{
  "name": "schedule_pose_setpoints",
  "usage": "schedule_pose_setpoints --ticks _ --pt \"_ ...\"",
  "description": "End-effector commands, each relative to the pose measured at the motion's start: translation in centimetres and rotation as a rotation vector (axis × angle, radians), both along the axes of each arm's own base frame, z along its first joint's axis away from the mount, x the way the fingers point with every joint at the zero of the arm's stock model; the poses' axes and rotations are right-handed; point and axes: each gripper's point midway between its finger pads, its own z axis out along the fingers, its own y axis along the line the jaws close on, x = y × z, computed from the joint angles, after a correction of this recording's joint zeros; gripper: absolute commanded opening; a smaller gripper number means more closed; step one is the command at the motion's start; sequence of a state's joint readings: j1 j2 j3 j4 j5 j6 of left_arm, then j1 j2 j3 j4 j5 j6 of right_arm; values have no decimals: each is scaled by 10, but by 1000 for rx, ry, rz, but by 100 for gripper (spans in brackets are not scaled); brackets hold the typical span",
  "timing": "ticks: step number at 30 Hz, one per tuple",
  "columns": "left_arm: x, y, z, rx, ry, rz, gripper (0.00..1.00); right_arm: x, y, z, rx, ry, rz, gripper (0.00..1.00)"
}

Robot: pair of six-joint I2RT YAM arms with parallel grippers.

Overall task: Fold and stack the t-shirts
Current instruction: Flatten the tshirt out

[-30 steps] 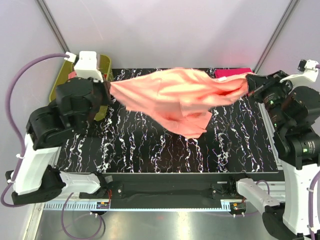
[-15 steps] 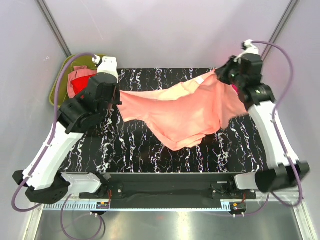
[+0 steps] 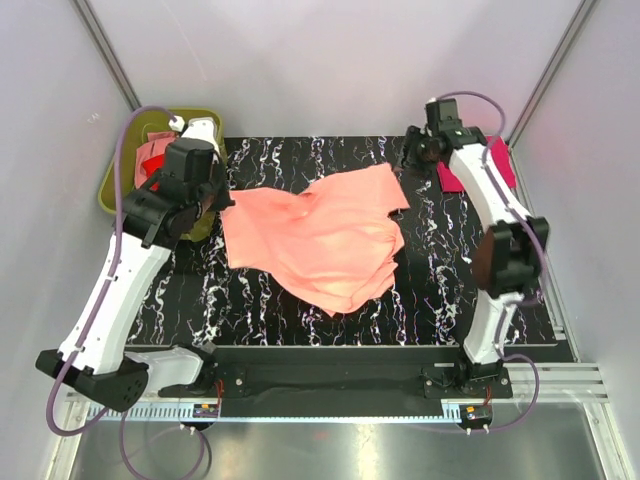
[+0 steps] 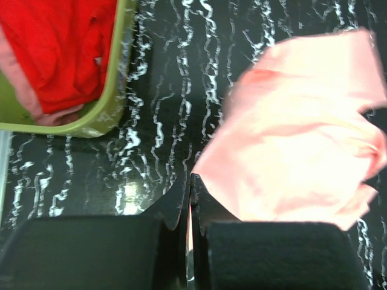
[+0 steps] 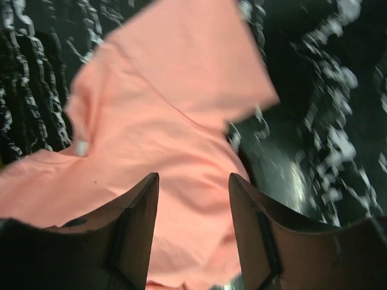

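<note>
A salmon-peach t-shirt (image 3: pixel 320 235) lies spread and rumpled on the black marbled table (image 3: pixel 440 270). My left gripper (image 3: pixel 218 200) is shut on the shirt's left edge; in the left wrist view a sliver of cloth shows between the closed fingertips of the left gripper (image 4: pixel 190 178), and the salmon t-shirt (image 4: pixel 296 133) trails off to the right. My right gripper (image 3: pixel 411 158) hovers open above the shirt's far right corner. In the right wrist view the salmon t-shirt (image 5: pixel 175 121) lies below the right gripper (image 5: pixel 193 178), with nothing between its fingers. A folded magenta t-shirt (image 3: pixel 478 166) sits at the back right.
An olive-green bin (image 3: pixel 112 190) stands at the back left, its wall (image 4: pixel 115 90) close to my left gripper, and holds a red t-shirt (image 4: pixel 60 48) and a pink one (image 3: pixel 152 152). The enclosure's walls rise behind and beside the table.
The right gripper opened and let go of the salmon t-shirt. The shirt, held stretched in the air before, has dropped onto the table. Both arms moved lower.
</note>
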State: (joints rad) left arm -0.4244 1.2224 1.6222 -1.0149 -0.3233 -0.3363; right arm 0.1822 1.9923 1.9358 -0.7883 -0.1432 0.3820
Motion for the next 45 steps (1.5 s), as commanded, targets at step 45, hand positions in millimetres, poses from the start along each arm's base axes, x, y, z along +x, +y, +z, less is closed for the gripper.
schedule_pose_setpoints --ticks 45 --pt "-2 -36 -44 -121 13 -162 0 -161 24 -155 302 196 -325 38"
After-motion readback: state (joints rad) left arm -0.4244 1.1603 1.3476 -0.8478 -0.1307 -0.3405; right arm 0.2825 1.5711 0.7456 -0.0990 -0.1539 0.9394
